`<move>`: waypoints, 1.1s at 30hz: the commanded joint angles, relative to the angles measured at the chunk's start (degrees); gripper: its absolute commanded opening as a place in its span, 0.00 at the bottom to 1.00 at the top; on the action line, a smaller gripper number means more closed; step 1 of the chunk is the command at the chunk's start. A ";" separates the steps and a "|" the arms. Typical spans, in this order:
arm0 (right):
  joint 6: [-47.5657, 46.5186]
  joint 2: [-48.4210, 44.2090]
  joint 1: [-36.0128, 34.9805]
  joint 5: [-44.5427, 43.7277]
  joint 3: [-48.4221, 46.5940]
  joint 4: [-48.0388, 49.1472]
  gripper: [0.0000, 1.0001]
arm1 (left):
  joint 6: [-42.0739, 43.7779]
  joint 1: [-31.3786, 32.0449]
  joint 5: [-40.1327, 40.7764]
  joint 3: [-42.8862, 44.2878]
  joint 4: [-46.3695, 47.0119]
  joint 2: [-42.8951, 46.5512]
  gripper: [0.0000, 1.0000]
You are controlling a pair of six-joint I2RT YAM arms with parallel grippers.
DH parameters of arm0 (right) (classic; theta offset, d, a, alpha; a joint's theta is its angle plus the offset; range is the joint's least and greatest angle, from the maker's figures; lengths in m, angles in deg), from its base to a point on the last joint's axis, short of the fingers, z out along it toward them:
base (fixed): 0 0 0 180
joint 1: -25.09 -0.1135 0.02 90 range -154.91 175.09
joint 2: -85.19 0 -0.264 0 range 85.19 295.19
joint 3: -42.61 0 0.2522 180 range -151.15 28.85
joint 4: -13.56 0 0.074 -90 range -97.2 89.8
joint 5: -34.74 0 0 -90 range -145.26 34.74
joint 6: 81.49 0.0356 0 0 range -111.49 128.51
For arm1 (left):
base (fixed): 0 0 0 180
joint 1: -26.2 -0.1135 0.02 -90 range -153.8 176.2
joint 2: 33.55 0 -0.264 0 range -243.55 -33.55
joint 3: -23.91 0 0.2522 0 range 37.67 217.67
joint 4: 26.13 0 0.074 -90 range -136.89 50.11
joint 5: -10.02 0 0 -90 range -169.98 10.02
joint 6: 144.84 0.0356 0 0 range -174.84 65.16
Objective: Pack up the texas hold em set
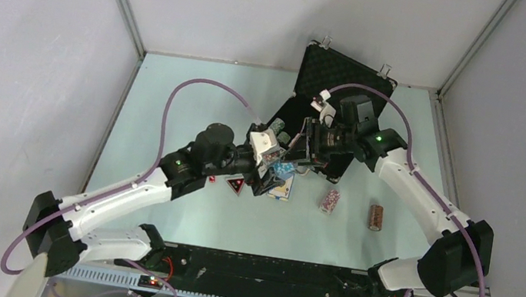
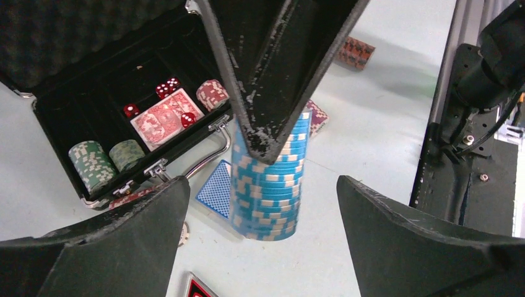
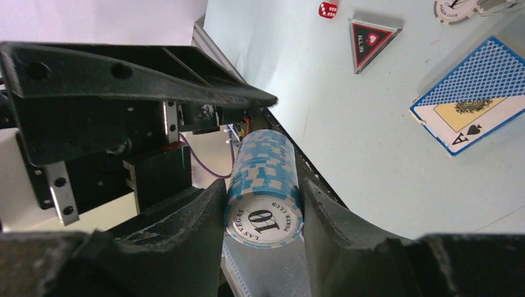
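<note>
My right gripper is shut on a blue chip stack and holds it by its sides. In the left wrist view the stack looks to be beside the blue card deck, but it is held well above the table. My left gripper is wide open with a finger on each side of the stack, apart from it. The open black briefcase holds two green stacks, a red deck, a red/white stack and red dice.
On the table lie a black triangle, a white button and a red die. Two loose chip stacks lie to the right. Both arms crowd the front of the briefcase.
</note>
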 commanded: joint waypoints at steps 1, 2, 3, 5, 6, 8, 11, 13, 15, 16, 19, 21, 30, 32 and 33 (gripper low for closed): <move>2.17 -2.40 -0.32 4.03 -2.85 5.14 0.21 | 2.24 1.32 -0.64 3.15 -0.52 -1.13 0.95; 2.24 -2.47 -0.34 4.19 -2.84 5.28 0.22 | 1.96 1.40 -0.52 3.32 -0.50 -1.47 0.93; 2.30 -2.50 -0.35 4.28 -2.85 5.23 0.22 | 1.84 1.45 -0.46 3.52 -0.32 -1.70 0.92; 2.02 -2.63 -0.41 4.46 -2.85 4.94 0.22 | 1.50 1.62 0.31 3.84 0.06 -2.06 0.90; 1.95 -2.64 -0.47 4.72 -2.83 4.78 0.22 | 1.42 1.68 1.21 3.93 0.09 -2.20 0.87; 1.70 -2.68 -0.52 4.99 -2.83 4.27 0.22 | 1.76 1.74 2.09 4.29 -0.22 -2.66 0.79; 1.18 -2.67 -0.56 5.22 -2.85 3.74 0.24 | 2.41 1.75 3.32 4.84 -1.21 -3.11 0.59; 0.84 -2.61 -0.42 5.19 -2.83 3.33 0.35 | 2.76 1.80 3.56 4.79 -1.19 -3.15 0.47; 0.80 -2.59 0.00 4.50 -2.83 2.45 0.56 | 2.88 1.78 3.80 4.93 -1.35 -3.18 0.33; 1.02 -2.65 0.74 3.50 -2.85 1.95 0.63 | 2.83 1.77 3.95 5.05 -1.41 -3.24 0.29; 1.30 -4.41 2.82 -0.04 -2.83 0.10 0.88 | 2.16 1.78 5.42 5.89 -1.78 -4.06 0.15; 1.20 -6.40 4.80 -4.35 -2.87 -0.82 0.97 | 1.86 1.77 6.87 6.41 -1.80 -4.87 0.15; 0.03 -18.31 16.61 -24.70 0.11 -8.50 0.98 | -2.92 0.11 15.53 12.27 1.09 -13.91 0.12; -0.87 -20.70 17.42 -28.30 0.45 -9.98 0.97 | -4.42 -1.95 16.69 15.98 0.64 -17.58 0.12; -1.11 -21.33 17.64 -30.98 0.50 -10.63 0.97 | -4.87 -2.78 16.54 17.39 0.19 -19.06 0.12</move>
